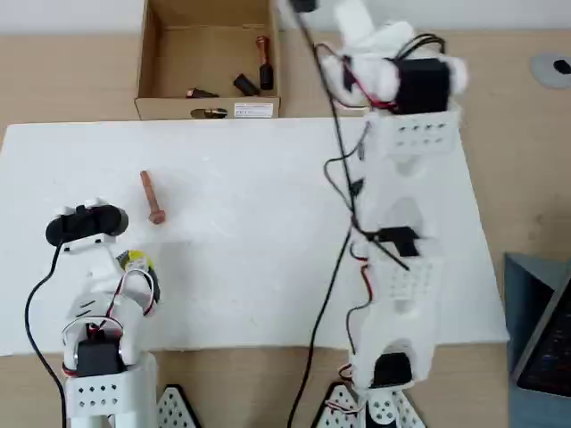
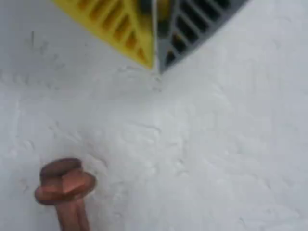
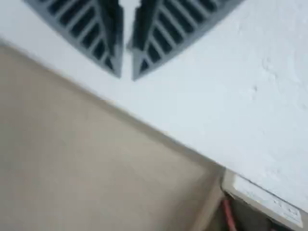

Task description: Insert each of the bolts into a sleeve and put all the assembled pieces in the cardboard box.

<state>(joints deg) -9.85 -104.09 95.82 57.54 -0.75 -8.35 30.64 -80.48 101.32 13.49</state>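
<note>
A copper bolt point(image 1: 153, 198) lies loose on the white mat point(image 1: 250, 223), head toward the near side. Its hex head point(image 2: 65, 180) shows close in the left wrist view. My left gripper point(image 2: 156, 65) is shut just above the mat, a short way from that head, its yellow and grey fingers holding nothing. The left arm point(image 1: 94, 294) stands at the near left. The cardboard box point(image 1: 147, 53) at the far edge holds a bolt in a black sleeve point(image 1: 264, 61) and dark pieces point(image 1: 245, 85). My right gripper point(image 3: 126, 72) is shut and empty above the mat's far edge, near the box corner point(image 3: 255, 197).
The right arm point(image 1: 401, 178) stretches along the mat's right side, with black cables point(image 1: 335, 160) trailing beside it. A laptop point(image 1: 540, 330) sits at the near right off the mat. A grey disc point(image 1: 553, 67) lies on the wooden table at the far right.
</note>
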